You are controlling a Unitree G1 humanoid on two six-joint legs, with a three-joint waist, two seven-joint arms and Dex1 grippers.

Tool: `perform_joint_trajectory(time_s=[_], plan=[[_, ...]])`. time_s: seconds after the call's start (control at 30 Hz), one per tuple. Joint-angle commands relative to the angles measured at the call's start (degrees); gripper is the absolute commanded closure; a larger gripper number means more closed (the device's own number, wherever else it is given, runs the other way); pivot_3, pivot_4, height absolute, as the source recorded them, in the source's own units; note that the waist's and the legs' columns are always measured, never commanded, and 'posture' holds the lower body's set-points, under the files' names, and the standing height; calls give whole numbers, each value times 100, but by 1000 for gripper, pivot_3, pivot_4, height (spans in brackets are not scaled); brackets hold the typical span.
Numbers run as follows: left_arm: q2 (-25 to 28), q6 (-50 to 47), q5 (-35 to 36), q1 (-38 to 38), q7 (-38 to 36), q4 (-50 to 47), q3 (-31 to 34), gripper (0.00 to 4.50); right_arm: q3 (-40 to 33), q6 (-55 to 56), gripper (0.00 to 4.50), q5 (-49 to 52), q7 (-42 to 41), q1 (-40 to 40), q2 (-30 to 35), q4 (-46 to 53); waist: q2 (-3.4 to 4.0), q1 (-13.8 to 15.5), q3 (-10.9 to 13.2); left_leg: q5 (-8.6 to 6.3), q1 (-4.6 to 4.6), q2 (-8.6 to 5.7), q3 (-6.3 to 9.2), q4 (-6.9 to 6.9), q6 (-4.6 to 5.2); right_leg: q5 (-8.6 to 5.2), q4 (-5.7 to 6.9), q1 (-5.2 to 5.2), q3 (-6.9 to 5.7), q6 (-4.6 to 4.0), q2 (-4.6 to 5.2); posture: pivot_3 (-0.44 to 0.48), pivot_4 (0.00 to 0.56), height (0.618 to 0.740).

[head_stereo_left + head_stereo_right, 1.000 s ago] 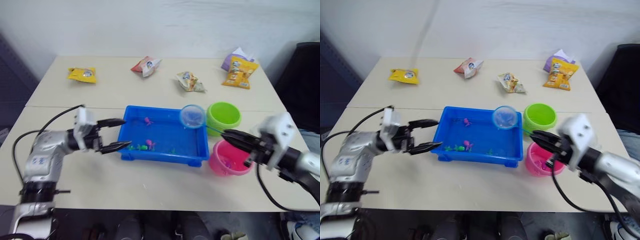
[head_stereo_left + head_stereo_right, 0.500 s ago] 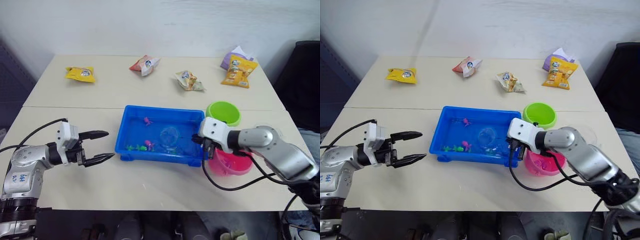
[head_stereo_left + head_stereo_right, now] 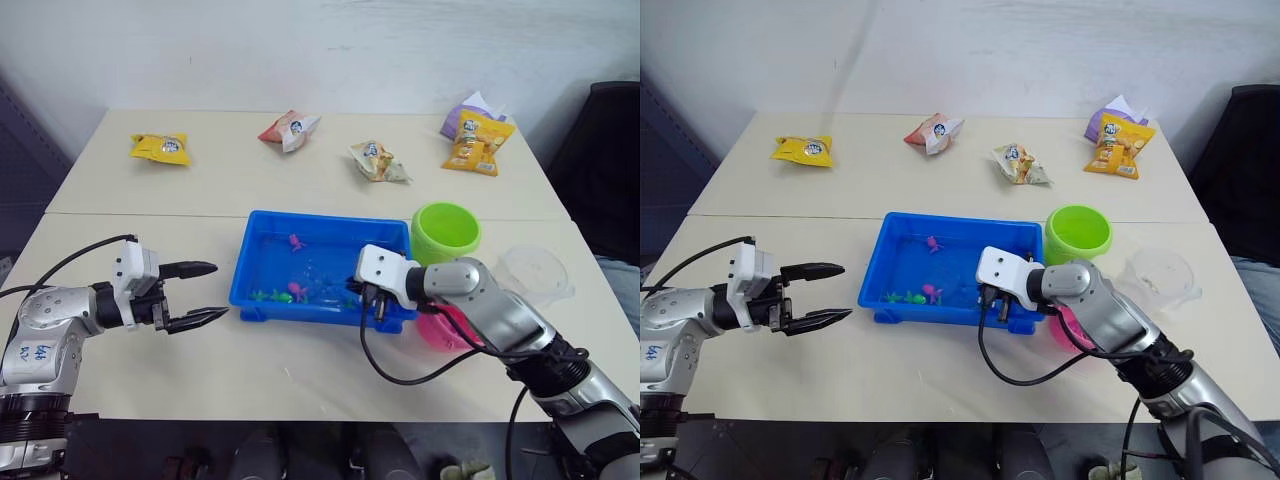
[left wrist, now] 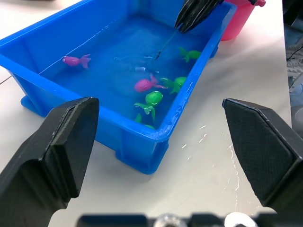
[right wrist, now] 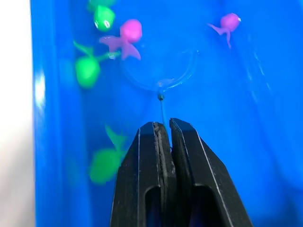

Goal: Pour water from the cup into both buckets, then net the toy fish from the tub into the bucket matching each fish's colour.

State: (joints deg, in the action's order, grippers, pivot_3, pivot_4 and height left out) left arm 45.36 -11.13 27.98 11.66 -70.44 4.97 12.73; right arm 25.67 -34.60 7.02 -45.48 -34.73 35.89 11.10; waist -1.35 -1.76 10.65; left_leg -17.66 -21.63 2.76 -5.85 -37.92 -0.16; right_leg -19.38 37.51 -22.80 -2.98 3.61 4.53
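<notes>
Since a second ago my right gripper (image 5: 163, 126) has swung the net (image 5: 158, 75) down into the tub (image 3: 262, 228), pinching its handle; the left gripper (image 3: 200, 294) waits wide open. Green and pink fish (image 5: 128, 34) crowd together, so I risk scooping both colours

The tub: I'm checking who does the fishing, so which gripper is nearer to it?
The right. The right gripper is over the tub, shut on the net dipped in its water. The left gripper hangs open beside the tub's outer end, apart from it.
</notes>
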Motion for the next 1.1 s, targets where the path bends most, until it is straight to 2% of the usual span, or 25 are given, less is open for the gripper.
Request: perform_joint_trajectory(time_s=[0.03, 0.23, 0.37, 0.53, 0.93, 1.1], plan=[[73, -23, 16, 56, 40, -188, 44, 22, -473, -377, 4500, 269, -44, -44, -78, 321, 0, 0, 0, 0, 0, 0, 0, 0, 0, 0, 0, 0, 0, 0, 0, 0, 150, 740], [63, -6, 9, 57, 55, -173, 33, 22, -1250, -1430, 4500, 1126, -100, 55, -229, 796, 0, -6, 0, -3, 0, 2, 1, 2, 4, 0, 0, 0, 0, 0, 0, 0, 150, 740], [43, 71, -14, 73, 21, -58, 27, 22, -1433, -1624, 4500, 1326, -268, 243, 65, 1126, 0, 1, 0, -7, 0, 1, 2, 2, 10, 0, -2, 0, 0, 0, 1, 0, 150, 740], [1, 192, -52, 92, -13, 28, -7, 22, -1055, -843, 4500, 672, -264, 322, 507, 1049, 0, 1, 0, -10, 0, -1, 1, 4, 14, 0, -5, 0, 1, 0, 2, 0, 150, 740], [47, 551, -248, 42, -173, 312, -41, 22, 64, 396, 4500, -474, -653, -53, 463, 374, 0, -25, 0, -8, 1, 0, -1, 6, 10, 0, -4, -1, 0, 0, -1, 0, 150, 740], [52, 602, -245, -4, -189, 341, -7, 22, 179, 554, 4500, -606, -880, -164, 286, 186, 0, -21, 0, -7, 1, 0, -1, 6, 8, 0, -4, -1, 0, 0, -1, 0, 150, 740]])
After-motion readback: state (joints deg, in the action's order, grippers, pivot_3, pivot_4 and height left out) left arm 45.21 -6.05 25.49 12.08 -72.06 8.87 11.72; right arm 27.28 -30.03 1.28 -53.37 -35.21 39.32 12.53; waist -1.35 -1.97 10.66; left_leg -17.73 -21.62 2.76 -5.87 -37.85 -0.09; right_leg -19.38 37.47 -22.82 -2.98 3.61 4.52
